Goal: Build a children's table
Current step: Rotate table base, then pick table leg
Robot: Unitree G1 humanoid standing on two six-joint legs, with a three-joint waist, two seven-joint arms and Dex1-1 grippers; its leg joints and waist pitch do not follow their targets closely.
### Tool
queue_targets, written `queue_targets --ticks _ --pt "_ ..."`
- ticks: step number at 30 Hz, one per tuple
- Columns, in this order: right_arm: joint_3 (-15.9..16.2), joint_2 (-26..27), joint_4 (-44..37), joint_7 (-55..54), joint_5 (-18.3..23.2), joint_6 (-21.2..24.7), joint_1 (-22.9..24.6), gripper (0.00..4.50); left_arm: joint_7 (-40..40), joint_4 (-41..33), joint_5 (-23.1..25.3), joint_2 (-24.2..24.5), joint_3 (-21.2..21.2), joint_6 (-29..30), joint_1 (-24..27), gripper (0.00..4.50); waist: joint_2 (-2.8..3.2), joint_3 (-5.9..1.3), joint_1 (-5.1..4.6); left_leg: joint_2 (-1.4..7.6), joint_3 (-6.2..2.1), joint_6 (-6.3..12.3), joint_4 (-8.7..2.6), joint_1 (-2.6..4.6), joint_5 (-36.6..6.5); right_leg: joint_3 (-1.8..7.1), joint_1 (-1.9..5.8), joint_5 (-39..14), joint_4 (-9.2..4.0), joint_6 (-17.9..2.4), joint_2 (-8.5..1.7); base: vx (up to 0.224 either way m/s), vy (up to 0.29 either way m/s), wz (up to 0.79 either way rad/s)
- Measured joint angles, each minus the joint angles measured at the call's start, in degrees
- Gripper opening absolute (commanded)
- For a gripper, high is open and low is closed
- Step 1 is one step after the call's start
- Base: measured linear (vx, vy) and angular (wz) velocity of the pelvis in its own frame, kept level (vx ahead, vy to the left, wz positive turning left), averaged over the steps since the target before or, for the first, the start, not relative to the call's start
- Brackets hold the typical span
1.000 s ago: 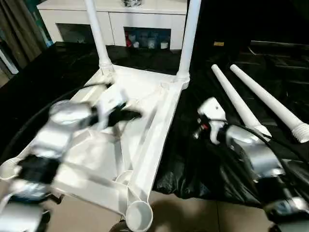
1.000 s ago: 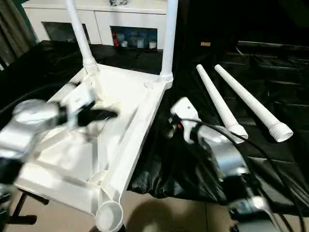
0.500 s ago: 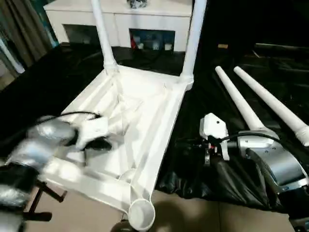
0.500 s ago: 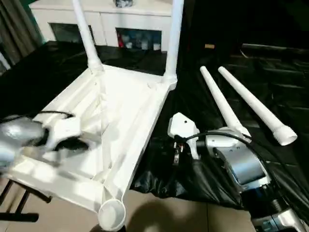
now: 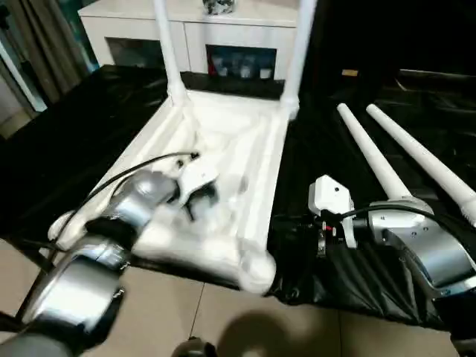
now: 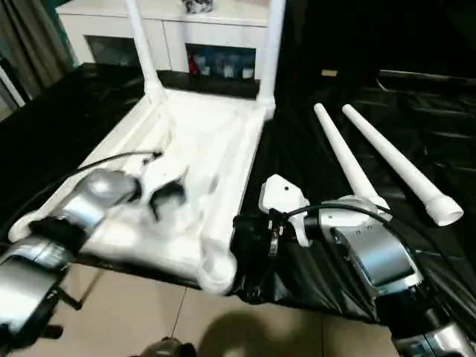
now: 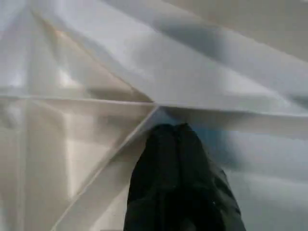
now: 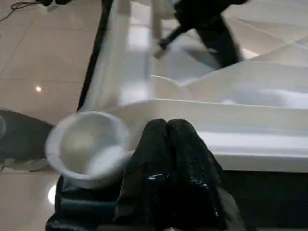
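Observation:
The children's table's white tabletop (image 5: 223,126) lies upside down on the black cover, ribs up. Two white legs (image 5: 169,52) (image 5: 297,52) stand upright in its far corner sockets. Two more legs (image 5: 372,156) (image 5: 424,160) lie loose on the cover to the right. My left gripper (image 5: 199,197) is shut, its tips resting on the ribbed underside (image 7: 96,110) where ribs meet. My right gripper (image 5: 285,223) is shut and points at the tabletop's right rim (image 8: 231,120), close to the open near corner socket (image 8: 89,144). Neither gripper holds anything.
A white glass-door cabinet (image 5: 223,30) stands behind the work surface. The black cover (image 5: 74,126) ends near me, with tiled floor (image 5: 223,320) below. A black cable (image 5: 126,175) runs along my left arm. Curtains (image 5: 44,37) hang at the far left.
The tabletop has shifted; its near corner now sits further in over the cover. My left gripper swung out left, then back onto the ribs. My right gripper turned toward the rim.

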Motion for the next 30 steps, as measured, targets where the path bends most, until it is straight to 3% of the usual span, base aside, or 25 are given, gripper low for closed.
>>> queue_targets --ticks 7,9,11,14,16,18,21,22,26,30 --pt "-0.55 0.3 -0.01 -2.78 -0.28 0.12 -0.06 0.05 12.52 6.76 -0.21 -2.46 3.72 -3.15 -5.09 0.0 0.24 -0.04 -0.33 0.01 -0.07 0.02 -0.14 -0.06 -0.01 -0.1 0.0 -0.02 -0.24 0.06 0.04 0.0 0.0 0.0" --pt "-1.16 0.32 -0.78 -3.76 -0.29 0.79 0.37 0.05 11.59 7.32 -2.81 -2.92 6.32 -4.23 -5.07 0.0 0.65 -0.02 -0.27 0.0 -0.12 0.05 -0.14 -0.24 -0.03 -0.17 -0.04 0.0 -0.37 0.04 0.05 0.0 0.0 0.0" --pt "-1.83 0.45 -2.41 -5.53 -0.3 2.2 1.37 0.05 6.85 5.03 -6.16 -3.01 8.65 -6.21 -3.75 0.0 0.7 -0.04 -0.03 0.01 -0.12 0.1 -0.16 -0.29 -0.06 -0.2 -0.08 0.0 -0.42 0.04 0.05 0.0 0.0 0.0" --pt "-3.64 1.66 -3.65 -8.33 0.06 4.64 2.73 0.05 1.97 -1.79 -9.59 -2.92 10.32 -7.48 0.3 0.0 0.67 -0.05 0.01 0.01 -0.12 0.12 -0.19 -0.34 -0.07 -0.21 -0.09 0.0 -0.5 0.04 0.05 0.0 0.0 0.0" --pt "-5.78 5.01 -4.1 -13.1 0.22 6.09 3.74 0.05 0.61 -11.61 -12.97 -2.45 11.82 -7.27 6.91 0.0 0.68 -0.05 -0.36 0.02 -0.1 0.14 -0.23 -0.35 -0.09 -0.2 -0.11 0.0 -0.53 0.04 0.05 0.0 0.0 0.0" --pt "-6.48 6.3 -4.13 -16.27 0.2 6.62 4.37 0.4 0.04 -17.73 -15.24 -2.29 12.14 -5.99 11.23 0.41 0.65 -0.04 -0.44 0.02 -0.1 0.13 -0.23 -0.46 -0.08 -0.2 -0.22 0.01 -0.52 0.03 0.05 0.0 0.0 0.0" --pt "-9.07 9.65 -5.63 -21.56 0.41 7.42 6.59 0.52 -0.78 -35.07 -20.64 -1.92 14.19 -1.45 21.74 0.53 0.63 -0.04 -0.81 0.03 -0.09 0.13 -0.24 -0.58 -0.08 -0.18 -0.33 -0.01 -0.54 0.05 0.05 0.0 0.0 0.0" --pt "-9.43 9.84 -6.05 -22.54 0.44 7.64 7.22 0.65 -0.67 -37.78 -21.41 -1.95 14.41 -0.42 23.27 0.66 0.62 -0.03 -0.82 0.02 -0.09 0.13 -0.24 -0.58 -0.08 -0.19 -0.33 -0.01 -0.56 0.06 0.05 0.0 0.0 0.0" --pt "-11.65 13.79 -6.22 -28.71 0.31 8.88 7.41 0.89 7.58 -46.28 -22.0 -4.97 19.6 3.98 27.5 0.91 0.69 -0.05 -1.27 0.01 -0.09 0.12 -0.23 -0.58 -0.07 -0.17 -0.3 0.02 -0.62 0.13 0.05 0.0 0.0 0.0" --pt "-14.67 17.96 -6.21 -36.48 -0.38 9.72 7.2 1.27 18.33 -47.65 -18.99 -8.81 21.77 2.14 28.08 1.29 0.6 -0.04 -1.81 -0.01 -0.09 0.12 -0.23 -0.6 -0.07 -0.11 -0.29 0.07 -0.79 0.58 0.06 0.0 0.0 0.0"
